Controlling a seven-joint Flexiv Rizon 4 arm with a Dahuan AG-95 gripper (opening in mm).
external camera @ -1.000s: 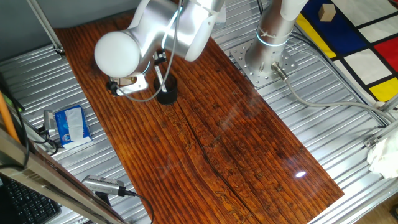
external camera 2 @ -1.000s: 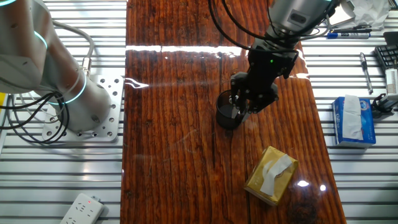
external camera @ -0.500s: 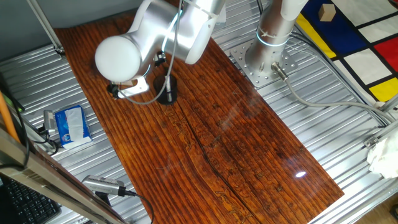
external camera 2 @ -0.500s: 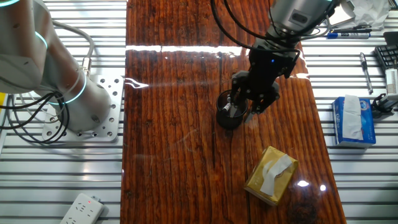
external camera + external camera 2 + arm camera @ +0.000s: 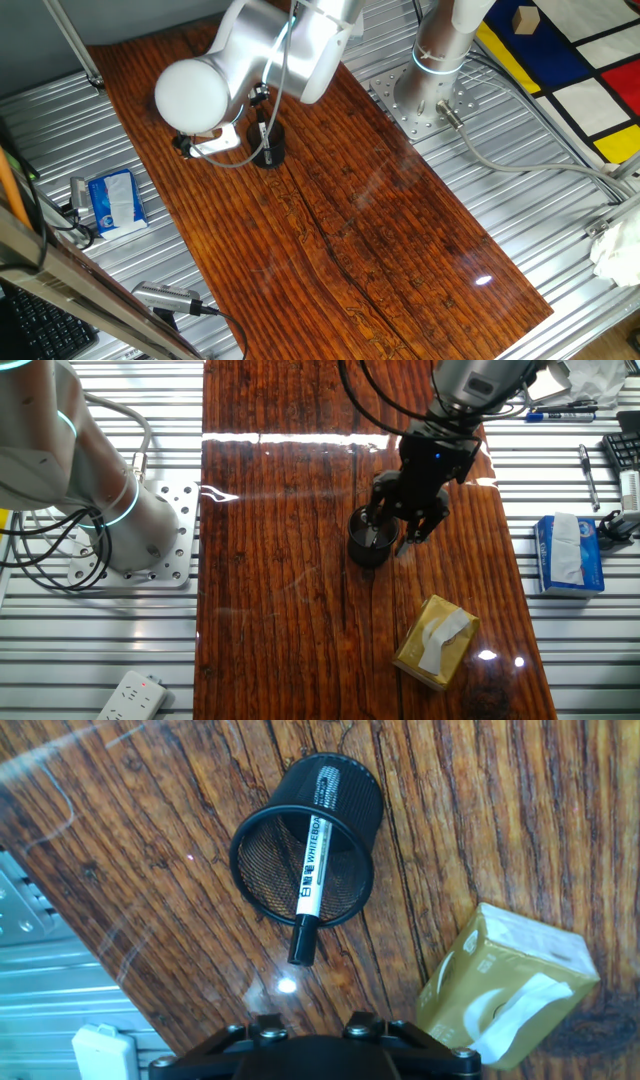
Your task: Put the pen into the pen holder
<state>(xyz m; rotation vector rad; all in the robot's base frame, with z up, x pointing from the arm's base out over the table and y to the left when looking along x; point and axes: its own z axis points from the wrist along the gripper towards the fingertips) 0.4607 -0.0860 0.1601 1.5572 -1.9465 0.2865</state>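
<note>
Hand view: the pen (image 5: 307, 884), white with a black cap and marked WHITEBOARD, stands tilted inside the pen holder (image 5: 345, 795), a black mesh cup; its capped end projects over the rim. The holder rests on the wooden table (image 5: 480, 810), near a tan tissue box (image 5: 510, 982).

The other fixed view: the gripper (image 5: 408, 526) hangs just above the holder (image 5: 368, 540), fingers apart and holding nothing.

One fixed view: the arm partly covers the holder (image 5: 268, 153). A blue tissue pack (image 5: 114, 199) lies on the ribbed metal bench beside the table.
</note>
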